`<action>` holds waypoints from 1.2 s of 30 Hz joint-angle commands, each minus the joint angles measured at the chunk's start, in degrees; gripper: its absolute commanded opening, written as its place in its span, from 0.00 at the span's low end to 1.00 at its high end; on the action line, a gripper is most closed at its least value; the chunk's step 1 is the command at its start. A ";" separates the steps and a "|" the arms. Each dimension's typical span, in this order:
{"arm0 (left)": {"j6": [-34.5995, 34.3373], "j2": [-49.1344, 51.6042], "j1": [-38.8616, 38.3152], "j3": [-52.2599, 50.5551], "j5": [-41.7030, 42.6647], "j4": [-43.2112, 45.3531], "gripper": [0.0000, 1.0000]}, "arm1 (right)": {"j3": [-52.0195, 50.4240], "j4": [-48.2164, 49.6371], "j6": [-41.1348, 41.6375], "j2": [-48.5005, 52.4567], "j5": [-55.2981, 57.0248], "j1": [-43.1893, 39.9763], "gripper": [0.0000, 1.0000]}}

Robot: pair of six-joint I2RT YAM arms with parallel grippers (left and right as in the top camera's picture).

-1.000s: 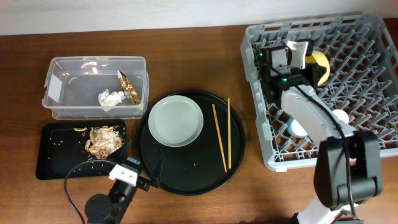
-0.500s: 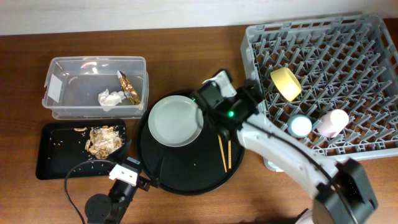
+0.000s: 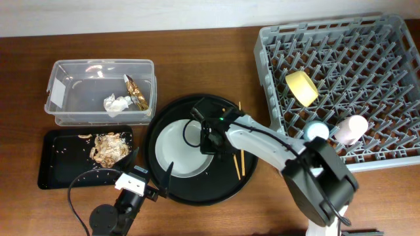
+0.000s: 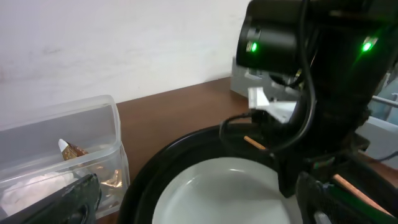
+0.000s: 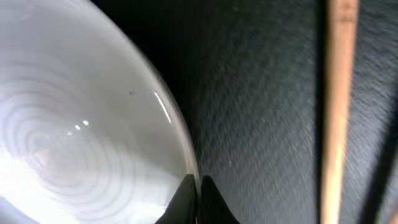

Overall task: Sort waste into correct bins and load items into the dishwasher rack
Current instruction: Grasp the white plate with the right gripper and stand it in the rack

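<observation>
The pale grey-green plate (image 3: 174,152) lies on the large round black tray (image 3: 197,191). My right gripper (image 3: 205,140) is shut on the plate's right rim; the right wrist view shows its fingers (image 5: 198,186) pinching the plate's edge (image 5: 74,124). Two chopsticks (image 3: 237,157) lie just right of it, one of them in the right wrist view (image 5: 336,93). My left gripper (image 3: 149,168) is open and empty at the tray's front left, looking over the plate (image 4: 224,193). The yellow bowl (image 3: 302,88), blue cup (image 3: 317,130) and pink cup (image 3: 351,128) sit in the grey rack (image 3: 394,39).
The clear tub (image 3: 72,98) at the back left holds a white tissue (image 3: 117,103) and a brown-gold wrapper (image 3: 135,92). The shallow black tray (image 3: 56,167) in front of it holds food scraps (image 3: 108,148). The right arm stretches from the rack's front across the round tray.
My right arm has left the rack, where the yellow bowl stays, and has come down on the plate's right rim. The plate has slid towards the table's front.
</observation>
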 commanded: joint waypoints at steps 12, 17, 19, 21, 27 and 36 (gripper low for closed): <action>0.72 -0.22 0.15 -0.15 0.61 -0.31 0.99 | 0.33 22.21 -50.27 -18.58 72.63 -38.42 0.04; 0.72 -0.22 0.15 -0.15 0.61 -0.31 0.99 | 0.33 30.25 -61.75 -6.56 75.49 -35.30 0.04; 0.72 -0.22 0.15 -0.15 0.61 -0.31 0.99 | 0.35 30.32 -61.70 -6.93 79.84 -31.04 0.70; 0.72 -0.22 0.15 -0.15 0.61 -0.31 0.99 | 0.35 30.29 -61.77 -12.28 81.26 -21.42 0.80; 0.72 -0.22 0.15 -0.15 0.61 -0.31 0.99 | 0.35 11.63 -54.16 -39.54 71.52 17.73 0.93; 0.72 -0.22 0.15 -0.15 0.61 -0.31 0.99 | 0.35 -18.27 -35.32 -56.81 32.17 33.31 0.99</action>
